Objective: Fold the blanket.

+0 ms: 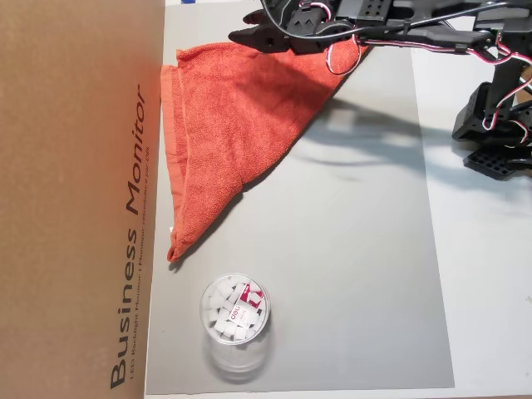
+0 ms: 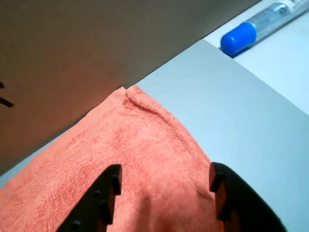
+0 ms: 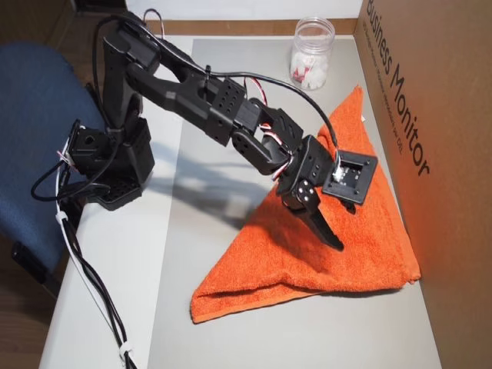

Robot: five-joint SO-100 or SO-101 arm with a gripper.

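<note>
Gripper (image 2: pixel 164 193): nearest the wrist camera, its two black fingers (image 2: pixel 104 195) partly open over the blanket with nothing between them; in an overhead view it (image 3: pixel 327 231) hangs above the cloth near the box-side edge.
Blanket (image 2: pixel 120 159): orange-red terry cloth folded into a triangle, lying flat on the mat; in an overhead view (image 1: pixel 237 125) its long hemmed edge runs alongside the box and one corner reaches under the arm.
Fold (image 3: pixel 261 296): in an overhead view the doubled edge lies at the near end of the blanket, rounded and slightly puffed.
Mat (image 1: pixel 349 249): grey sheet under the blanket, bare on the side away from the box.
Box (image 1: pixel 75 199): brown cardboard printed "Business Monitor", just beside the blanket's hemmed edge.
Jar (image 1: pixel 235 320): clear plastic, holding white pieces, standing on the mat beyond the blanket's pointed corner, apart from it.
Arm (image 3: pixel 192 96): black, stretched from its base at the table edge across to the blanket.
Tube (image 2: pixel 256 26): blue-capped, lying off the mat, well beyond the blanket's corner in the wrist view.
</note>
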